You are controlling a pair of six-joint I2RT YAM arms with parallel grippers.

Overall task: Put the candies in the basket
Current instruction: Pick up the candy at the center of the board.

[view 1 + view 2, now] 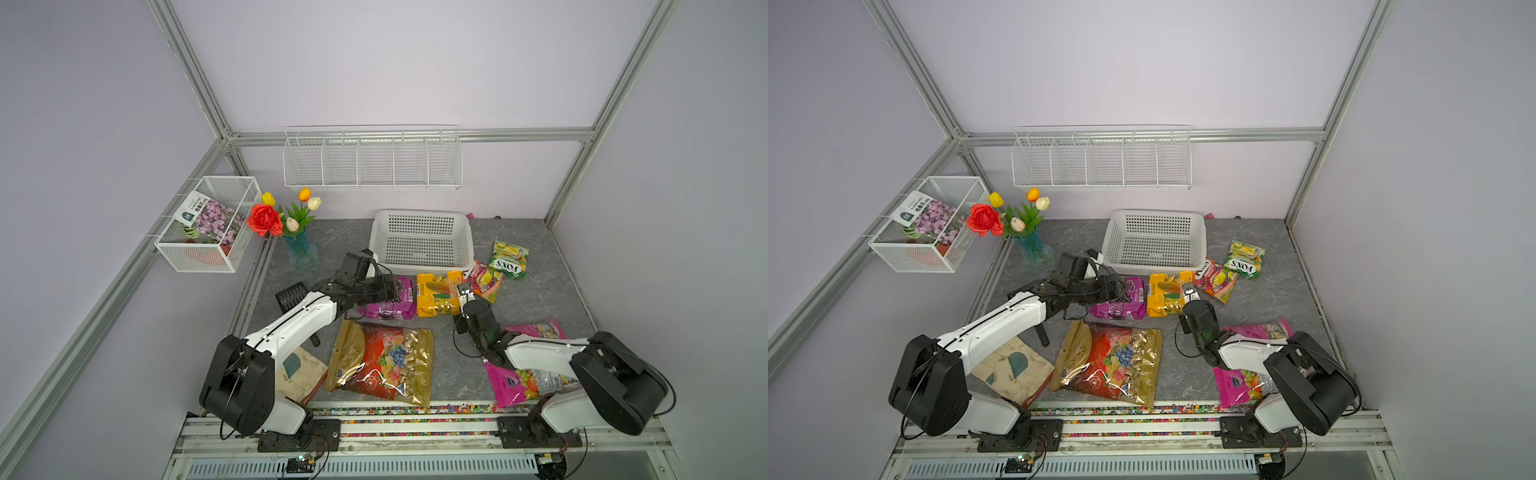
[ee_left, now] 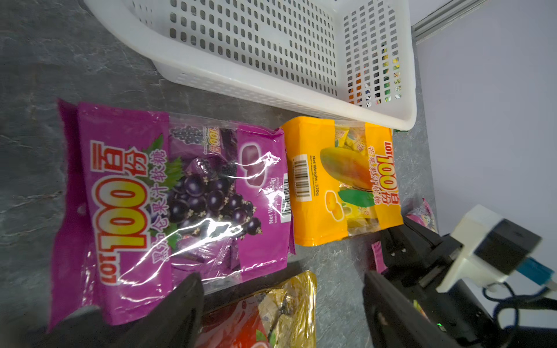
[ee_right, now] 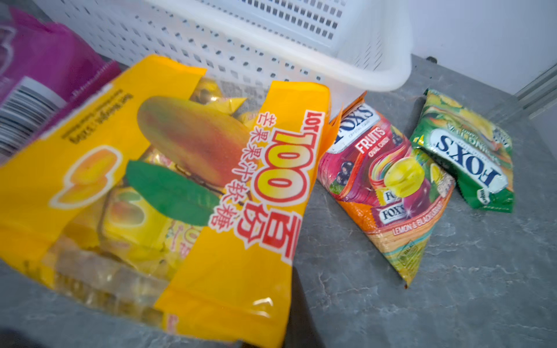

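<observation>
- Both top views: one white plastic basket (image 1: 420, 212), perforated walls, rounded rim, at the far edge of the grey stone-look tabletop (image 1: 540, 299). Six glossy film bags, all lying outside it.
- Four in a row along the basket's near side: purple grape bag (image 1: 390, 309), yellow mango bag (image 1: 436, 297), orange FOX'S pouch (image 1: 486, 282), green FOX'S pouch (image 1: 509, 259).
- Big gold-and-red bag (image 1: 382, 361) at the near edge. Pink bag (image 1: 509, 384) by the near right corner, partly under my right arm.
- My left pincer (image 1: 392, 289) is over the purple grape bag, jaws wide, gripping nothing.
- My right pincer (image 1: 464, 291) is clamped on the yellow mango bag's edge facing the orange FOX'S pouch.
- Left wrist: purple bag flat, crinkled, glare streaks; one black finger (image 2: 184, 301) above its end.
- Right wrist: yellow bag tilted. The two pouches lie flat, touching at a corner.
</observation>
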